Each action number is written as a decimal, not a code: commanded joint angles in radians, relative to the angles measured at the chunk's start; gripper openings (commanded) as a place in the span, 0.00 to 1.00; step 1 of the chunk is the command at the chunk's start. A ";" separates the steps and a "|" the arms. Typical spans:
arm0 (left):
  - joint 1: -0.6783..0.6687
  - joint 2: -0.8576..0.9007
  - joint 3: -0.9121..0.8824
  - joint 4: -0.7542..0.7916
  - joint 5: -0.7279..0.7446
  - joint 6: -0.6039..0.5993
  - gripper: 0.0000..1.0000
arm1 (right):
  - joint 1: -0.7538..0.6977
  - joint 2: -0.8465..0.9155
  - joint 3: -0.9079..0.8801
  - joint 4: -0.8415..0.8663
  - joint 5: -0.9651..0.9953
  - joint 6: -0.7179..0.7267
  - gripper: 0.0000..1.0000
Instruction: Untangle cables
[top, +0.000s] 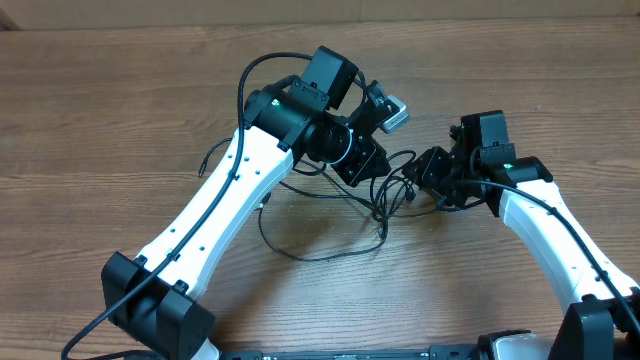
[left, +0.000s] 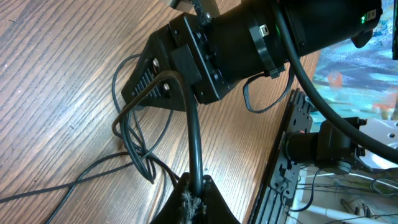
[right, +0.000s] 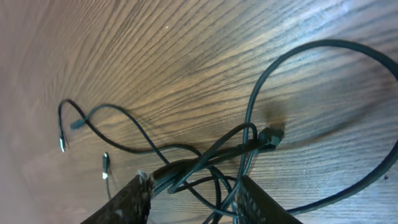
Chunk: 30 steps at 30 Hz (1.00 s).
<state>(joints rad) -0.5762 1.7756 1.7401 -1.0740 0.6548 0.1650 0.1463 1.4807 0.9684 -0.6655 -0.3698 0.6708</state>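
Note:
Several thin black cables (top: 385, 205) lie tangled on the wooden table between my two grippers, with one loop trailing toward the front (top: 300, 250). My left gripper (left: 198, 194) is shut on one black cable (left: 194, 140), which rises toward the right gripper's finger (left: 152, 81). In the overhead view the left gripper (top: 368, 165) sits just above the tangle. My right gripper (right: 196, 202) is open, with several crossing cables (right: 211, 155) passing between its fingers. A black plug (right: 272, 135) and two silver-tipped ends (right: 62, 146) (right: 106, 165) lie on the wood. The right gripper (top: 428, 178) is close to the left one.
The wooden table (top: 120, 100) spreads to all sides. A thick black cable fixed to the left arm (top: 245, 85) arcs above its wrist. The table's edge and a rack with wires (left: 298, 162) show at the right of the left wrist view.

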 joint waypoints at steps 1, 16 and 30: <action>-0.004 -0.031 0.030 0.000 0.018 0.022 0.04 | 0.000 0.004 -0.006 0.007 0.018 0.094 0.43; -0.004 -0.031 0.030 0.000 0.018 0.022 0.04 | 0.000 0.068 -0.006 0.044 0.040 0.145 0.42; -0.004 -0.031 0.030 0.000 0.015 0.022 0.04 | 0.000 0.087 -0.007 0.014 0.040 0.144 0.29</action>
<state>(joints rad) -0.5762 1.7756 1.7401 -1.0744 0.6548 0.1650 0.1463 1.5646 0.9684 -0.6453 -0.3363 0.8120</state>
